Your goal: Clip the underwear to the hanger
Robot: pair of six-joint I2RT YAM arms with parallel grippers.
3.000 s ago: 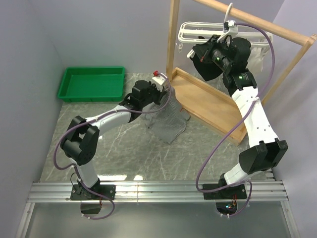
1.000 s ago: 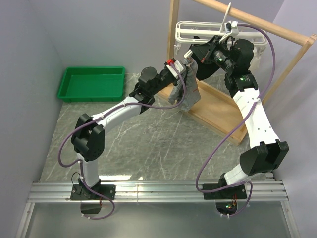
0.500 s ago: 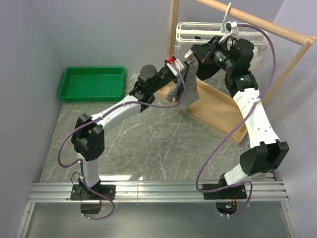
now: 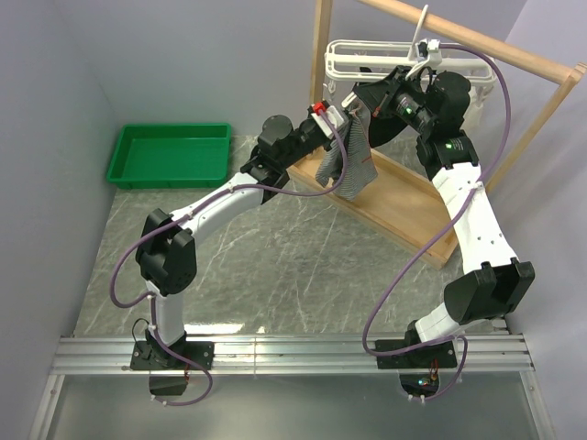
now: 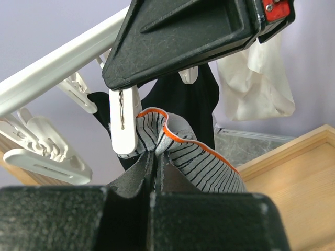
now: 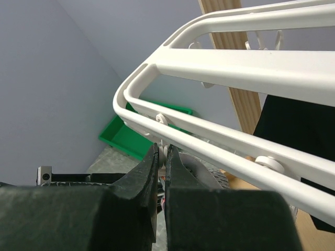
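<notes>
Left jaws are pinched tight on the orange-edged waistband of the one pair of underwear (image 5: 204, 167), held up just under the single hanger (image 6: 235, 65). Right jaws squeeze one white clip (image 5: 124, 130), its lower end touching the waistband. Two other pieces hang there: one black garment (image 5: 193, 104) and one white cloth (image 5: 256, 83). One green tray (image 4: 170, 154) sits on the worktop (image 4: 257, 266).
</notes>
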